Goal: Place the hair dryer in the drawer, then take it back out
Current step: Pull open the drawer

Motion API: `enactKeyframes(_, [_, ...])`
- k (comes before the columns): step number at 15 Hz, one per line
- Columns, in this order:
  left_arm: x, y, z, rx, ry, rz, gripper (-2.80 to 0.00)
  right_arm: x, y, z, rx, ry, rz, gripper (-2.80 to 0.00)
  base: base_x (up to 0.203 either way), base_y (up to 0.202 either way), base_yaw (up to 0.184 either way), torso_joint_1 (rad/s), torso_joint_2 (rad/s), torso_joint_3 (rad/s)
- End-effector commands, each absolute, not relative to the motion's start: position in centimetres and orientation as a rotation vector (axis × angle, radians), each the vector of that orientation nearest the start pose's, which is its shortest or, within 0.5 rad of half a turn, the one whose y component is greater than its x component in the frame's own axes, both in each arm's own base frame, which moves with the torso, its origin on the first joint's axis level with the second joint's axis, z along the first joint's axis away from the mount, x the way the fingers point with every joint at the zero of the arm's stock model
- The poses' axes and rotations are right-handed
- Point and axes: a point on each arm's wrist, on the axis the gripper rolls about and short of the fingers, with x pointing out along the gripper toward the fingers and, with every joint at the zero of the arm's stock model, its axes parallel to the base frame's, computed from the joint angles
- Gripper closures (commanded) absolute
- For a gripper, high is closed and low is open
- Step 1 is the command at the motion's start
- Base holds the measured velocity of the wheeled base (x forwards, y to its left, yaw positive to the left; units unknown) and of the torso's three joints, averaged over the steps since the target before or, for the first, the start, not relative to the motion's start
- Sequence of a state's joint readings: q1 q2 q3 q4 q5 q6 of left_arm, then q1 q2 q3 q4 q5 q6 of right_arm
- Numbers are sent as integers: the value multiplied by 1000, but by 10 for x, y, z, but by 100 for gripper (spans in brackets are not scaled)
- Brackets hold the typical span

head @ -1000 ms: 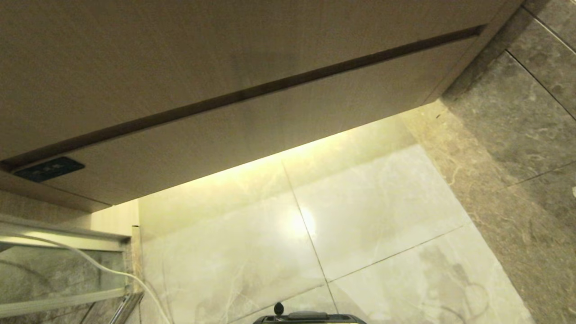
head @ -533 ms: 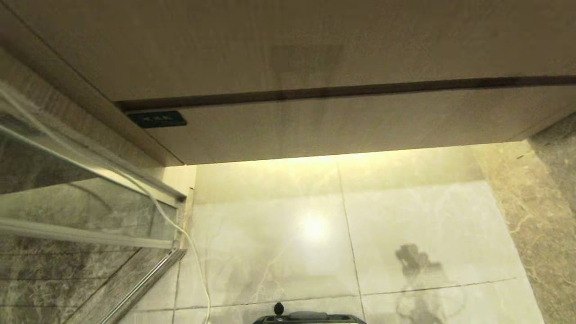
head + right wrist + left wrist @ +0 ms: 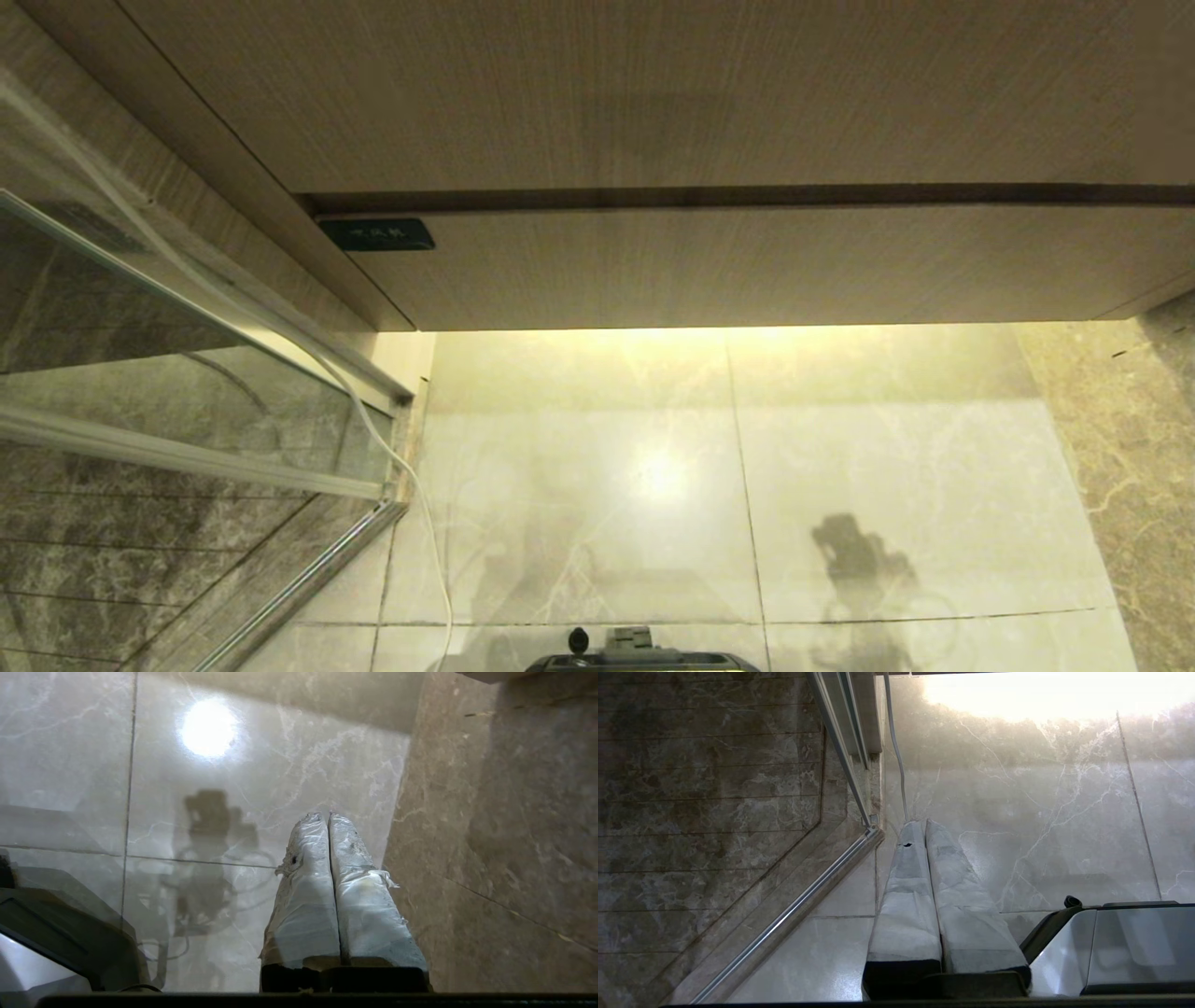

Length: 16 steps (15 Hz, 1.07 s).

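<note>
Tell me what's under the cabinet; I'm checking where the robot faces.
Under the cabinet lies lit, glossy pale floor tile, with a white cord trailing down at its left end. The cabinet's inside is hidden: its drawer fronts are shut.

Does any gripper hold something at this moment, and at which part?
Nothing is held. The left gripper and the right gripper both have their jaws shut on nothing, above the floor.
</note>
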<state>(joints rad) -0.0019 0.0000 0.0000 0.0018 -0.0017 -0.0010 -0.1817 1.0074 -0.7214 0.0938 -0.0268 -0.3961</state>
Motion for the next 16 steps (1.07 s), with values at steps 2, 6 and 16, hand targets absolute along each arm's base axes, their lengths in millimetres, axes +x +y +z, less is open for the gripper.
enactKeyframes(2, [-23, 0, 75, -2, 2, -3, 0, 121, -23, 244, -369, 394, -129, 0, 0, 0, 0, 0, 0, 0])
enactKeyframes(6, [-23, 0, 75, -2, 2, -3, 0, 126, -8, 249, -390, 362, -3, 0, 0, 0, 0, 0, 0, 0])
enactKeyframes(16, [-23, 0, 75, -2, 2, -3, 0, 143, 67, 247, -932, 238, 392, -280, 0, 0, 0, 0, 0, 0])
